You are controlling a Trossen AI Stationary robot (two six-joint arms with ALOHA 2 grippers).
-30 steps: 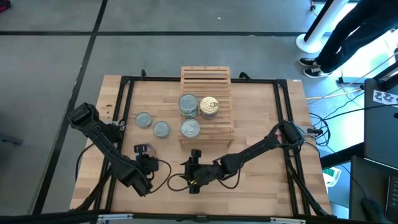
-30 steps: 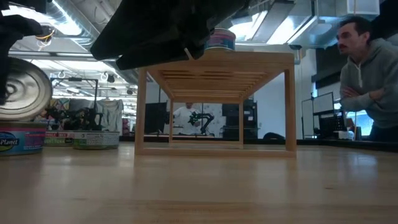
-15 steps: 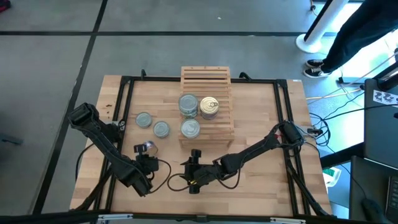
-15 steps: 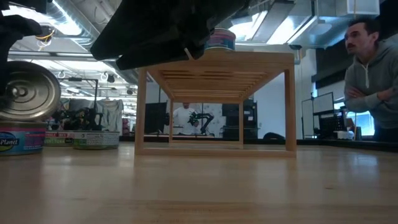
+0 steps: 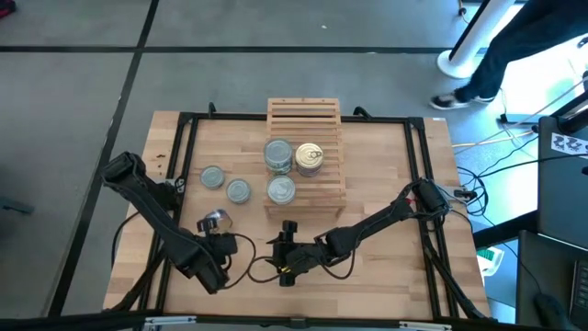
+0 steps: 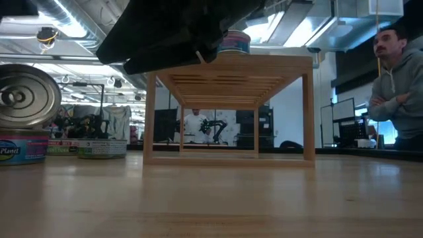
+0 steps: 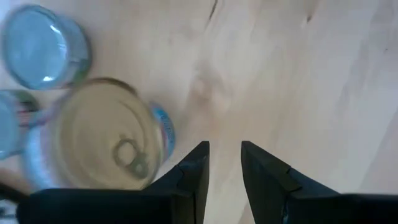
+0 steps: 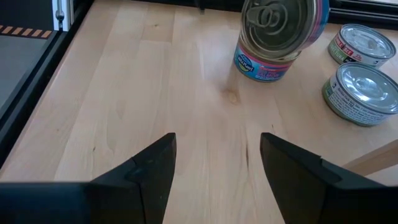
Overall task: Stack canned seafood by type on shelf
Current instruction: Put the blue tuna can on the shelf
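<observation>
Risk of knocking over the golden-topped tin (image 7: 106, 143), which looks tilted on top of another tin. A finger nudging its side, instead of a clean straddle, could tip or roll it. Gap likely too narrow for the tin as it stands. Left hand (image 7: 225, 146) empty, fingers slightly apart, just beside that tin, not around it. Right hand (image 8: 217, 140) waiting close by, spread wide, holding nothing. Farther off, two grey-topped tins (image 5: 212, 177) on the counter. Beyond them, the shelf (image 5: 303, 115), with grey and golden tins on its slats.
</observation>
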